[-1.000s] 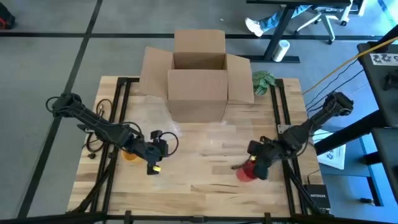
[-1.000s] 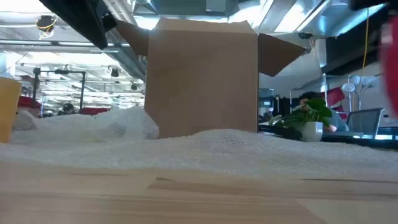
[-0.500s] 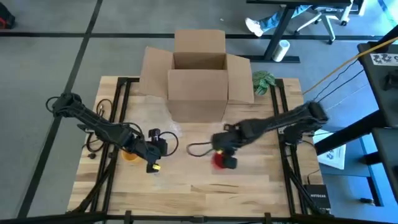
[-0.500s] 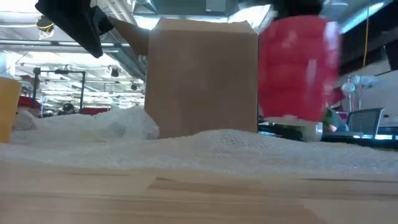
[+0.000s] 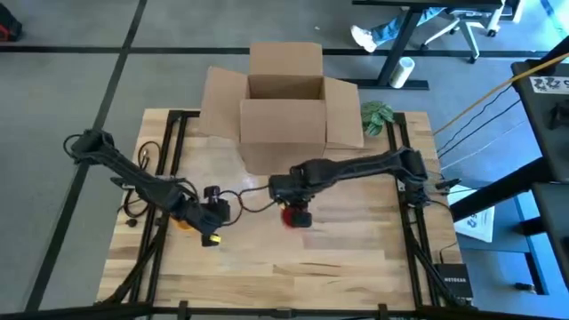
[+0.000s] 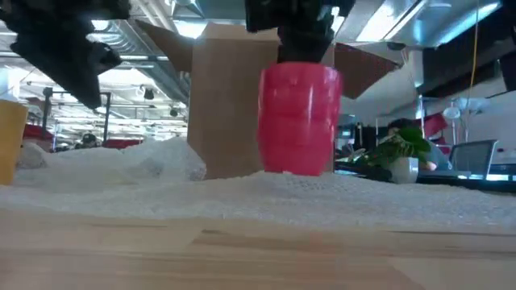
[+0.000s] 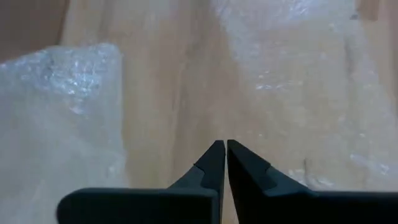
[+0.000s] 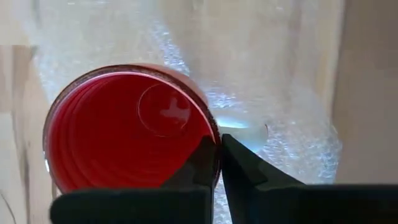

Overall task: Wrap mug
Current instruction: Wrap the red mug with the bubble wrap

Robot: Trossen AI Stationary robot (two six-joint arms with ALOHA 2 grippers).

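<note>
– Since a second ago, what has moved?

– Mostly the right arm: it has swung from the right edge of the table (image 5: 356, 267) in toward the middle, carrying the red mug (image 5: 294, 216) with it. The right gripper (image 8: 219, 149) is pinched on the mug's rim, one finger inside the wall and one outside, so the mug's open mouth sits directly under and beside the jaws.

– And where is the mug now?

– Upright, in front of the cardboard box (image 5: 284, 107), over the sheet of bubble wrap (image 6: 339, 193). In the low view its base sits level with the wrap's top edge, but I cannot tell whether it is resting on the wrap or hanging just clear.

– The left side?

– The left gripper (image 7: 224, 152) has shifted a little; its jaws are closed together on nothing, tips pointing down at bare wood, with a raised fold of wrap to one side and the flat sheet ahead of them. A yellow cup (image 6: 11, 149) stands nearby.

– So which step is this?

– Placing, I judge. Next the right jaws need to part and lift clear of the rim, and the left jaws must widen to take an edge of the wrap and fold it over the mug.
</note>
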